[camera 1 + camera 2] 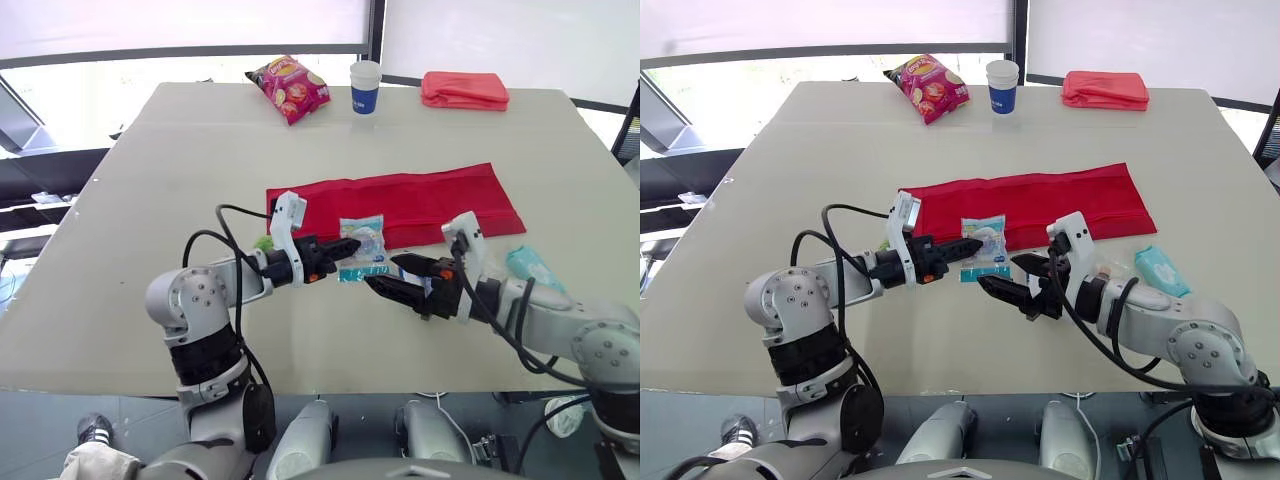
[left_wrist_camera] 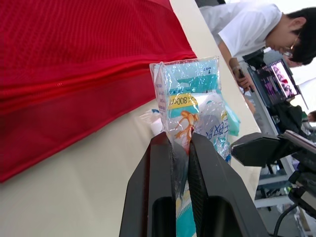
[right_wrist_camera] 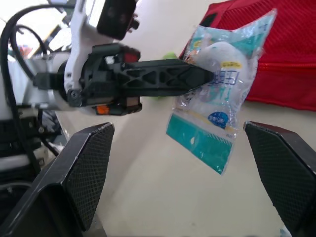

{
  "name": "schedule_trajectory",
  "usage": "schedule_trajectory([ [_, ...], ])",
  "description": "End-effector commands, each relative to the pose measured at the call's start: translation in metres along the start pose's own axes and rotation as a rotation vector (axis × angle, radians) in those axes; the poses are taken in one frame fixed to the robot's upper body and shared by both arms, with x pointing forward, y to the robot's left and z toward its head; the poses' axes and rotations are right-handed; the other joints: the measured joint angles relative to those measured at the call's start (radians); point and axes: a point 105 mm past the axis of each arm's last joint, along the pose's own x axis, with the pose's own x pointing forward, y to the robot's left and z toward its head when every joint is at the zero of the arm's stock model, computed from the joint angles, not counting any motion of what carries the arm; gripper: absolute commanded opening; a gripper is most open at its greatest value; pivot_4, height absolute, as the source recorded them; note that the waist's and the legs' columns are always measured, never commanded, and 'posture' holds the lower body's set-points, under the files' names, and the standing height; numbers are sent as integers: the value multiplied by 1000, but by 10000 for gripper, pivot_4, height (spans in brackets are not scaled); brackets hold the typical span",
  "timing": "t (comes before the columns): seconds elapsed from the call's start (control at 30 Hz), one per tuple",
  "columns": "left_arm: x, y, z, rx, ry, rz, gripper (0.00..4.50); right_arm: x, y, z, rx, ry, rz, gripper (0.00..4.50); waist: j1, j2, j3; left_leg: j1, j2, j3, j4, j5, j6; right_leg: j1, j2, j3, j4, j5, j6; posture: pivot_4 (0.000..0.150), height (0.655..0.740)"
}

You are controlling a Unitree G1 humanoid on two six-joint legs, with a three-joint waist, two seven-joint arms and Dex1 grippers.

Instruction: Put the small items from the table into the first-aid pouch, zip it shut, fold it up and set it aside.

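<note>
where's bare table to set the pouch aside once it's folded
Bare: the table left of the red pouch, and the strip between it and the chip bag and cup. Crowded: its near edge, with left gripper, right gripper, packet.

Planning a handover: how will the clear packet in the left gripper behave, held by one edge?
Probably floppy: the packet hangs crinkled from the left gripper. Likely light, since a pinch at one edge carries it. Its glossy film may slip.
</note>
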Motion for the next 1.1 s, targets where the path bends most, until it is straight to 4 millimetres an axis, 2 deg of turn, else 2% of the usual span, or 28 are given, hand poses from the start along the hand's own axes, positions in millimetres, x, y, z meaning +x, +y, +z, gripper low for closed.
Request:
schedule_trajectory([
  [0.03, 0, -13, 4, 13, -47, -37, 287, 6, 1, 3, 7, 8, -18, 45000, -1, 0, 0, 0, 0, 0, 0, 0, 0, 0, 0, 0, 0, 0, 0, 1500, 7400],
  [0.2, 0, -19, 2, 2, -42, -71, 287, 8, 0, 8, 43, -17, -34, 45000, -2, 0, 0, 0, 0, 1, 0, 0, 0, 0, 0, 0, 0, 0, 0, 1500, 7400],
  [0.27, -2, -19, 1, 3, -28, -77, 0, 6, 2, 13, 64, -38, -29, 39621, -3, 1, 0, 0, 0, 1, 0, 0, 0, 0, 0, 0, 0, 0, 0, 1500, 7400],
  [0.33, -3, -19, 1, 7, -15, -85, 0, 4, 2, 16, 80, -54, -28, 32388, -3, 1, 0, 0, 0, 1, 0, 0, 0, 0, 0, 1, 0, 0, 0, 1500, 7400],
  [0.43, -6, -20, 0, 17, 12, -107, 0, 0, 4, 23, 106, -75, -13, 19331, -3, 1, 0, 0, 0, 1, 0, 0, 0, 0, 0, 1, 0, 0, 0, 1500, 7400],
  [0.5, -8, -21, -1, 20, 25, -124, 0, -1, 6, 24, 110, -67, -7, 12260, -3, 1, 0, 0, 0, 1, 0, 0, 0, 0, 0, 1, 0, 0, 0, 1500, 7400],
  [0.53, -8, -22, -1, 21, 29, -127, 0, 0, 6, 23, 111, -62, -7, 10341, -3, 1, 0, 0, 0, 1, 0, 0, 0, 0, 0, 1, 0, 0, 0, 1500, 7400],
  [0.57, -8, -23, -2, 24, 32, -133, 0, 0, 6, 21, 112, -51, -7, 4144, -3, 1, 0, 0, 0, 1, 0, 0, 0, 0, 0, 1, 0, 0, 0, 1500, 7400],
  [0.6, -9, -24, -2, 26, 35, -140, 0, 1, 6, 20, 112, -42, -8, 2259, -3, 1, 0, 0, 0, 1, 0, 0, 0, 0, 1, 1, 0, 0, 0, 1500, 7400],
  [0.63, -9, -26, -3, 31, 38, -148, 0, 1, 6, 18, 112, -34, -8, 586, -3, 1, 0, 0, 0, 1, 0, 0, 0, 0, 1, 1, 0, 0, 0, 1500, 7400],
  [0.83, -14, -31, 0, 87, 42, -166, 0, 2, 6, 20, 114, -36, -8, 586, -4, 1, 0, 0, 0, 1, 0, 0, 0, 0, 1, 1, 0, 0, 0, 1500, 7400],
  [0.9, -21, -29, 6, 101, 32, -166, 9209, -1, 4, 22, 110, -39, -16, 0, -4, 1, 0, 0, 0, 1, -1, 0, 0, -1, 1, 1, 0, 0, 0, 1500, 7400],
  [0.93, -24, -26, 9, 116, 36, -153, 11390, -3, 3, 22, 108, -41, -22, 0, -4, 1, 0, 0, 0, 1, -1, 0, 0, -1, 1, 1, 0, 0, 0, 1500, 7400],
  [1.03, -35, -12, 22, 294, 67, -80, 25279, -11, -2, 25, 106, -51, -44, 0, -7, 2, 0, 0, 0, 2, -1, 0, 0, -2, 1, 1, 0, 0, 0, 1500, 7400],
  [1.1, -38, 6, 38, 439, 88, -30, 32363, -20, -9, 26, 97, -55, -75, 0, -5, 3, 1, 1, 0, 5, -3, 0, 0, -2, 1, 3, 0, 0, -1, 1500, 7400],
])
